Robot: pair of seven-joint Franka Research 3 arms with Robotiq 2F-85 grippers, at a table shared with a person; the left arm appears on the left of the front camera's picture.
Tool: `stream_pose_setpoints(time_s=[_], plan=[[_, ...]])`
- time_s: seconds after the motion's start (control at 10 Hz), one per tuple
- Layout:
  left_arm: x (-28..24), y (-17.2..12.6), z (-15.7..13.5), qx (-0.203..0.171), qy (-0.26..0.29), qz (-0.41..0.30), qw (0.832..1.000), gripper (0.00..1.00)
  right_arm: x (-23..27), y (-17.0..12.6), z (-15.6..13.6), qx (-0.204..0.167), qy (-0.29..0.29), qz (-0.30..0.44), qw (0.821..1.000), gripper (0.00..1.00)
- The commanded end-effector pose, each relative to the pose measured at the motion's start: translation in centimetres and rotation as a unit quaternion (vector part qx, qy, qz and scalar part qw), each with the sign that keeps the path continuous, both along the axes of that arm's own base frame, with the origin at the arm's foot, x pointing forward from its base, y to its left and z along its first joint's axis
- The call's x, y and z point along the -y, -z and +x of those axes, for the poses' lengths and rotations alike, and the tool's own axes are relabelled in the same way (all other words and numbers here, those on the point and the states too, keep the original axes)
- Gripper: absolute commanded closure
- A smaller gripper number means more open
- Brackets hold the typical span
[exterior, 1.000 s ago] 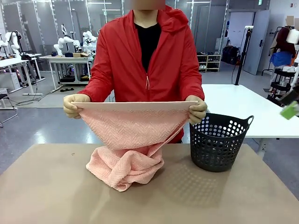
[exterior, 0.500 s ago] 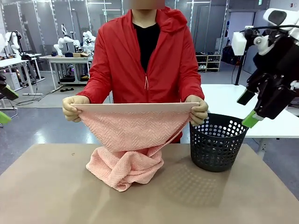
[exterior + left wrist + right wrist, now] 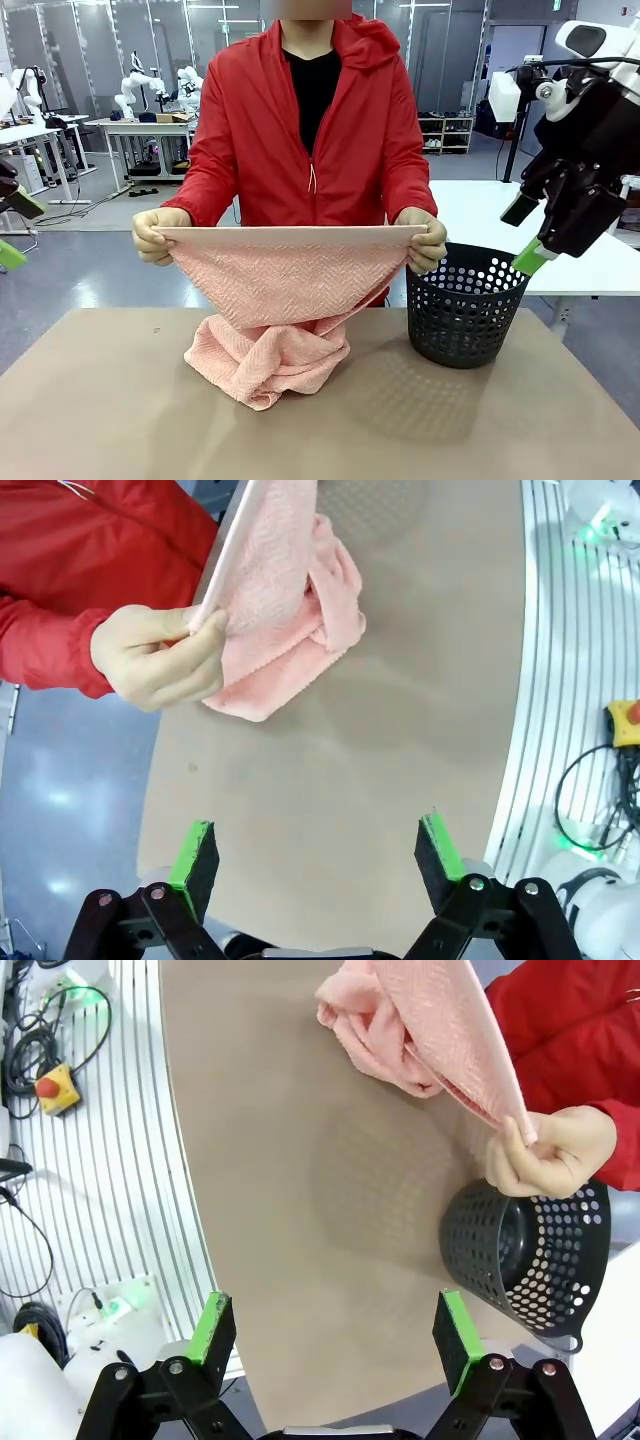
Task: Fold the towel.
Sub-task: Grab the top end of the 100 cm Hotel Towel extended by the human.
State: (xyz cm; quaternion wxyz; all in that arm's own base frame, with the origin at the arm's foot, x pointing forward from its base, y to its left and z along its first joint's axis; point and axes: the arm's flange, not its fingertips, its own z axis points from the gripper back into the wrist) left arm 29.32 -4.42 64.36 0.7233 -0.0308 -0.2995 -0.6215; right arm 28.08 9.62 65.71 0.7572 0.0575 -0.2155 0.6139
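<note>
Right arm: came in from the right side, raised high, wrist angled down and to the left.
Right gripper (image 3: 526, 235): hung in the air, spread wide; green pads (image 3: 452, 1332) pointed downward.
Left gripper (image 3: 12, 228): sat just inside the left edge, raised, spread wide.
Person's hand on the robot's left (image 3: 160, 235): held at waist height, pinched shut, thumb against curled fingers.
Person's hand on the robot's right (image 3: 425, 238): held level with the other, well apart from it, pinched likewise.
Person's arms: bent at the elbows, close to the body.
</note>
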Motion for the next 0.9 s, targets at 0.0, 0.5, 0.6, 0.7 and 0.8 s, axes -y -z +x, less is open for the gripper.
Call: stream_pose_setpoints(time_s=[0.0,0.5,0.6,0.7,0.8], plan=[[-0.1,0.0,0.0,0.000,-0.003,-0.001,1.000,0.00,0.0,0.0,0.0,0.000,0.002,-0.001,1.000,0.00],[10.5,-3.0,-0.5,0.022,0.002,0.081,0.996,0.00,-7.2,-2.0,1.6,0.094,-0.057,-0.100,0.989,0.00],[12.1,-3.1,-0.3,0.015,0.007,0.085,0.996,0.00,-8.5,-1.9,2.3,0.102,-0.071,-0.113,0.986,0.00],[13.4,-3.4,0.6,0.026,0.002,0.110,0.994,0.00,-9.9,-1.7,3.8,0.109,-0.073,-0.123,0.984,0.00],[14.5,-3.7,1.8,0.022,0.011,0.120,0.992,0.00,-11.5,-1.5,5.3,0.110,-0.079,-0.139,0.981,0.00]])
